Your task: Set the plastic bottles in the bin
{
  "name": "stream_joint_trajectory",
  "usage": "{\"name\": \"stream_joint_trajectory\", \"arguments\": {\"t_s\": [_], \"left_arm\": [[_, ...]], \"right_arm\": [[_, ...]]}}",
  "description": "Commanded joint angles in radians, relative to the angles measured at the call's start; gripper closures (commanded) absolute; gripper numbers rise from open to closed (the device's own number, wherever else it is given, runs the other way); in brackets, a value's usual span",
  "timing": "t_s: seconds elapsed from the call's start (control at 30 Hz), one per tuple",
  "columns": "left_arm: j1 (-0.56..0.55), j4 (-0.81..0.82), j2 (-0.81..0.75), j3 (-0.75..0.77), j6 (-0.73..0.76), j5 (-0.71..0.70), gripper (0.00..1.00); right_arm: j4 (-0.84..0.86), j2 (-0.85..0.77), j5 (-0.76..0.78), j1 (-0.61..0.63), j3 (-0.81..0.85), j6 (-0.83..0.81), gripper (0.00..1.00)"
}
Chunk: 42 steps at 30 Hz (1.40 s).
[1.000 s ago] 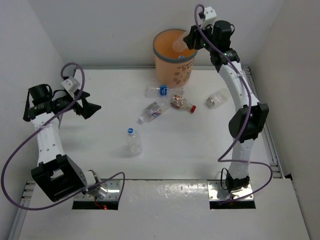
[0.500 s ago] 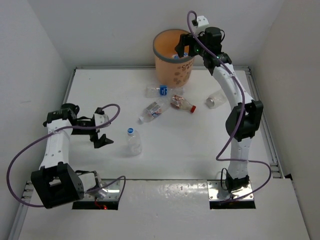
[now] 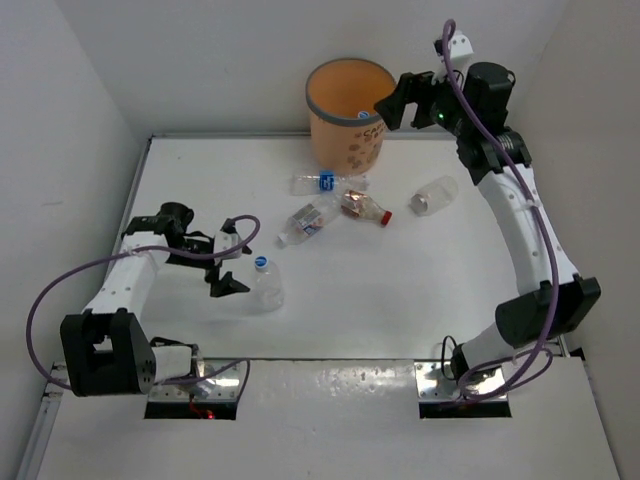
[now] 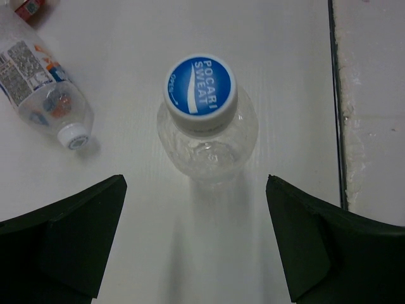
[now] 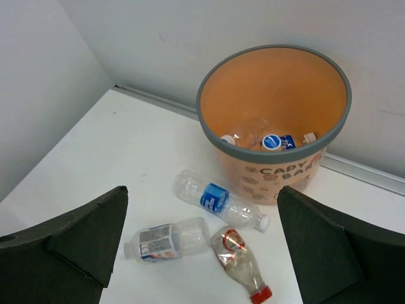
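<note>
You had your left gripper (image 3: pixel 228 263) spread wide, the upright blue-capped bottle (image 4: pixel 205 120) standing on the table (image 3: pixel 400 285) dead ahead just past its fingertips, while your right gripper (image 3: pixel 398 100) hung open, empty, beside the bin (image 3: pixel 345 142).

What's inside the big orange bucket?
Inside the bin lie a few clear plastic bottles, one with a blue cap. The bin's near wall covers its floor, so the full count is hidden.
</note>
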Motion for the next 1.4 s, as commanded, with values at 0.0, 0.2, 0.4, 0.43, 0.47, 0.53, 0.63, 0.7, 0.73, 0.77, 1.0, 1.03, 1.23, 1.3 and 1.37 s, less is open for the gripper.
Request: {"name": "stream_joint_trajectory", "arguments": {"t_s": [0.0,0.2,0.4,0.43,0.47,0.53,0.63,0.7,0.73,0.77,1.0,1.03,1.23,1.3,1.37], "left_arm": [[-0.050,0.139,0.009,0.007,-0.104,0.052,0.01],[-0.102,0.247,0.044,-0.002,-0.191,0.041,0.01],[-0.156,0.247,0.078,0.017,-0.190,0.053,0.01],[-0.156,0.247,0.078,0.017,-0.179,0.053,0.01],[-0.171,0.247,0.078,0.017,-0.179,0.053,0.01],[-0.183,0.247,0.078,0.017,-0.155,0.062,0.01],[-0.213,0.247,0.078,0.017,-0.144,0.062,0.01],[-0.213,0.247,0.088,0.017,-0.144,0.071,0.01],[-0.225,0.247,0.098,0.029,-0.144,0.071,0.01],[-0.225,0.247,0.098,0.029,-0.154,0.071,0.06],[-0.245,0.238,0.159,0.092,-0.173,0.044,0.55],[-0.245,0.238,0.170,0.107,-0.190,0.044,0.60],[-0.245,0.282,0.316,0.497,-0.456,0.111,0.75],[-0.254,0.416,0.370,0.728,-0.799,0.111,0.77],[-0.263,0.782,0.420,0.820,-1.080,0.078,0.77]], "right_arm": [[-0.050,-0.053,-0.033,-0.018,-0.066,-0.014,0.01],[-0.065,-0.133,-0.042,-0.041,-0.163,-0.011,0.01],[-0.074,-0.142,-0.044,-0.053,-0.187,-0.029,0.01],[-0.082,-0.142,-0.044,-0.051,-0.183,-0.034,0.01],[-0.084,-0.138,-0.044,-0.051,-0.183,-0.037,0.01],[-0.090,-0.138,-0.047,-0.054,-0.186,-0.040,0.01],[-0.099,-0.141,-0.050,-0.054,-0.193,-0.044,0.01],[-0.099,-0.145,-0.051,-0.057,-0.200,-0.047,0.01],[-0.099,-0.146,-0.051,-0.059,-0.204,-0.046,0.01],[-0.102,-0.152,-0.051,-0.059,-0.206,-0.047,0.01],[-0.119,-0.156,-0.059,-0.073,-0.226,-0.064,0.01],[-0.124,-0.161,-0.062,-0.073,-0.229,-0.067,0.01],[-0.145,-0.201,-0.077,-0.119,-0.284,-0.063,0.02],[-0.151,-0.211,-0.088,-0.136,-0.322,-0.037,0.02],[-0.157,-0.216,-0.113,-0.177,-0.338,-0.008,0.02]]}}
